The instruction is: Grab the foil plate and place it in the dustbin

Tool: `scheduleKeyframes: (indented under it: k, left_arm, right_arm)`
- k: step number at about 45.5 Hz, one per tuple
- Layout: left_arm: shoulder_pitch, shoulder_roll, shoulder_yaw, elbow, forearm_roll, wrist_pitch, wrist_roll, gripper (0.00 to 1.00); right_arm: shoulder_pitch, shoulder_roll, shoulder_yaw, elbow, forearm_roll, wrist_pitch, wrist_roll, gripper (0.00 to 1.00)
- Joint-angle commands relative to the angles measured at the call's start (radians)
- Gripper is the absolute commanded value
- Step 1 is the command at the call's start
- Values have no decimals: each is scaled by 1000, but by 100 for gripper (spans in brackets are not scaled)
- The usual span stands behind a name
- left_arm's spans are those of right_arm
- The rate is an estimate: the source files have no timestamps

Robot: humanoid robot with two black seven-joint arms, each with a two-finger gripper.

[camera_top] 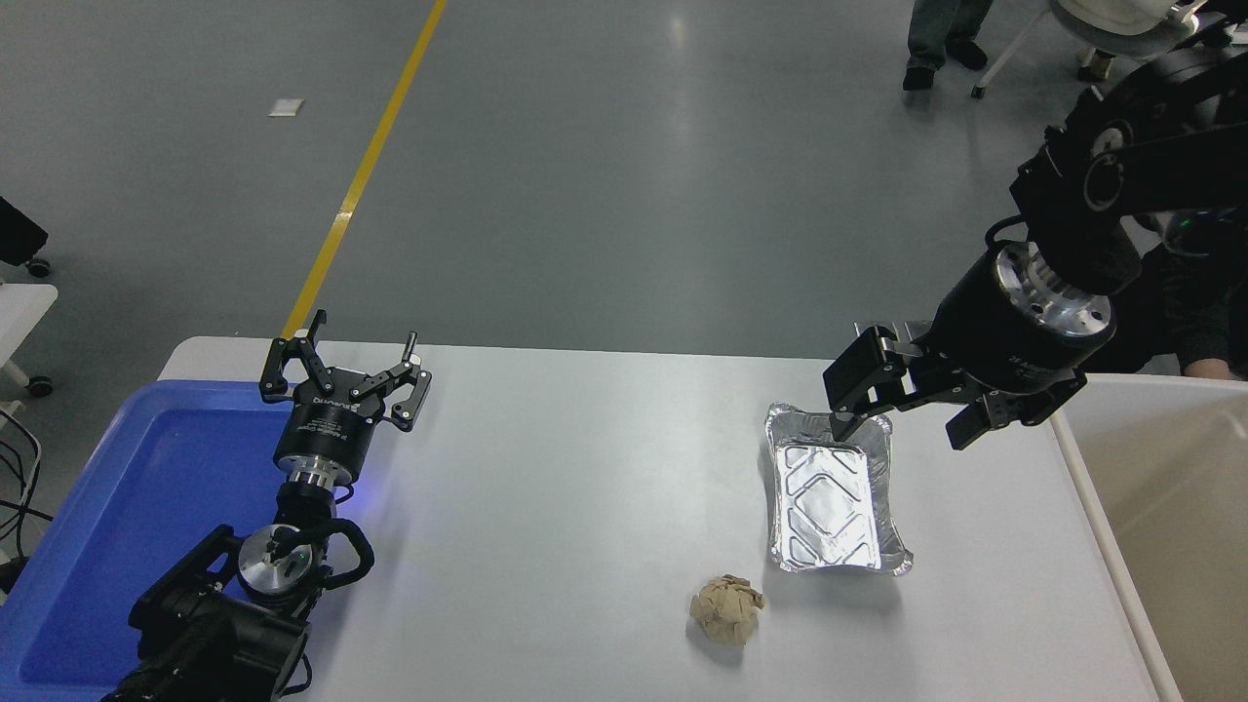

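The foil plate (829,492) is a shiny silver rectangular tray with a crinkled rim, lying flat on the white table right of centre. My right gripper (902,417) comes in from the upper right and hangs open just above the tray's far right corner, one finger over the far rim, holding nothing. The dustbin (1160,507), a large cream bin with a thick pale rim, stands at the table's right edge. My left gripper (343,375) is parked open at the lower left, above the blue tray.
A crumpled tan paper ball (727,608) lies just in front of the foil plate. A blue plastic tray (127,507) fills the table's left end. A person's legs (941,39) show on the floor at the far top right.
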Motion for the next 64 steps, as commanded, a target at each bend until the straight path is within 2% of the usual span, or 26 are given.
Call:
scheduleKeyframes:
  k: [1,32,44,50,64]
  left_arm:
    - [0,0,0,0,0,-1,-1,99]
    - [0,0,0,0,0,-1,-1,99]
    - [0,0,0,0,0,-1,-1,99]
    - [0,0,0,0,0,-1,-1,99]
    - [0,0,0,0,0,-1,-1,99]
  right_arm:
    - [-24,-3,15,-6,-3,-6,0,100]
    - [-87,-5,27,-6,-2,-81,0,100]
    - [-156,6,26,-9,-68,-280,-5,100]
    - [-222,46,18,-38,-78,-403,-15,100]
    - [-530,87,20,-216,-153,-540,-17,100]
